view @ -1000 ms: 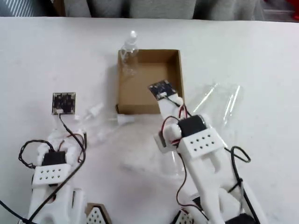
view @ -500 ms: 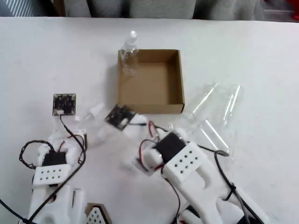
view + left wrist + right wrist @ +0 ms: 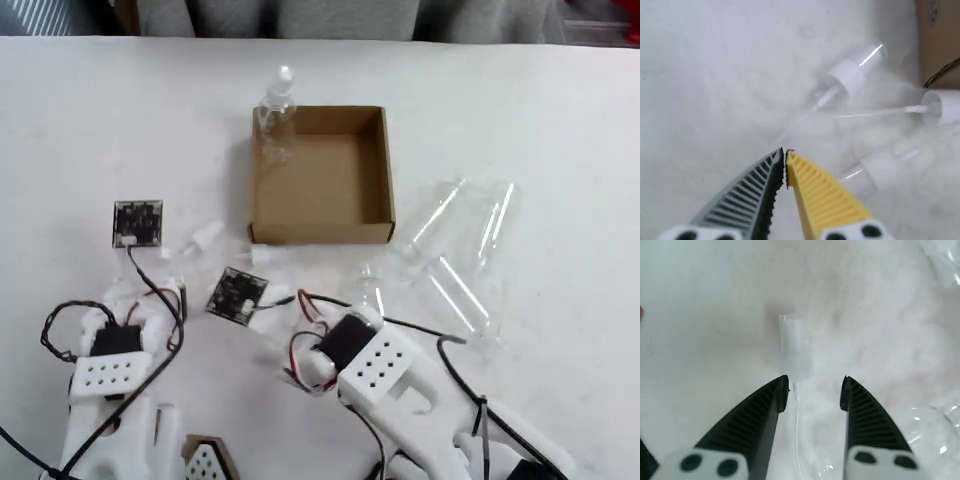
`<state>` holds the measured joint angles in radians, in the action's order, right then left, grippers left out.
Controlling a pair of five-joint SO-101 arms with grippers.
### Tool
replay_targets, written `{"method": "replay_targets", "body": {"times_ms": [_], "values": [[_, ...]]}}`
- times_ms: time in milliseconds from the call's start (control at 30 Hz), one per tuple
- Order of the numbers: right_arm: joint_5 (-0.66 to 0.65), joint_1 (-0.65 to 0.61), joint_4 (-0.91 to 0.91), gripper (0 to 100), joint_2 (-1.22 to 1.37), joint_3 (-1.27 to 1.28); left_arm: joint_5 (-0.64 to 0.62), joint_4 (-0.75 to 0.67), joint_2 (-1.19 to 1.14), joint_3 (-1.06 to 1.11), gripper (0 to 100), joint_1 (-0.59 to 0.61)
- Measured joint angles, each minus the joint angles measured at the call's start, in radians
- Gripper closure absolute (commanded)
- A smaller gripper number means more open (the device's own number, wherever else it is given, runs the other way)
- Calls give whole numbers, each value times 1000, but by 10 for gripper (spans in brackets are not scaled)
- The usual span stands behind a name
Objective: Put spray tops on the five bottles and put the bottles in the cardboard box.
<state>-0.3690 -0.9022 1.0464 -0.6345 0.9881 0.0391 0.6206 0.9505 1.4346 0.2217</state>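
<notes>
Right wrist view puts our right hand low over the white table, its two black fingers spread apart and gripping nothing. Only a thin clear dip tube runs between them. The small white spray top with a clear cap, which the tube seems to belong to, lies just beyond the fingertips.

If we close here, we judge that we pinch the tube rather than the body. The tube could bend, or the light top could skid away across the smooth surface.

Our left hand has its grey and yellow fingers pressed together, empty, with more white spray tops scattered just ahead of it. Both arms work the same small patch, so a sweep by either could knock tops about or bump the other arm.

Farther out, clear plastic bottles lie on their sides beside the brown cardboard box and may roll when touched. One bottle with a top on stands at the box's far corner. We cannot tell whether it is inside.
</notes>
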Motion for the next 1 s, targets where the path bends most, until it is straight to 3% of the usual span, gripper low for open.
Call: {"method": "replay_targets", "body": {"times_ms": [300, 567, 1000], "values": [[-6, -146, -49, 850, 32, 44, 0, -32, 0, 5, 973, 0], [-68, -140, -49, 850, 207, -40, 0, -32, 0, 5, 973, 0], [-83, -84, -44, 850, 226, -72, 0, -32, 0, 5, 973, 0]]}}
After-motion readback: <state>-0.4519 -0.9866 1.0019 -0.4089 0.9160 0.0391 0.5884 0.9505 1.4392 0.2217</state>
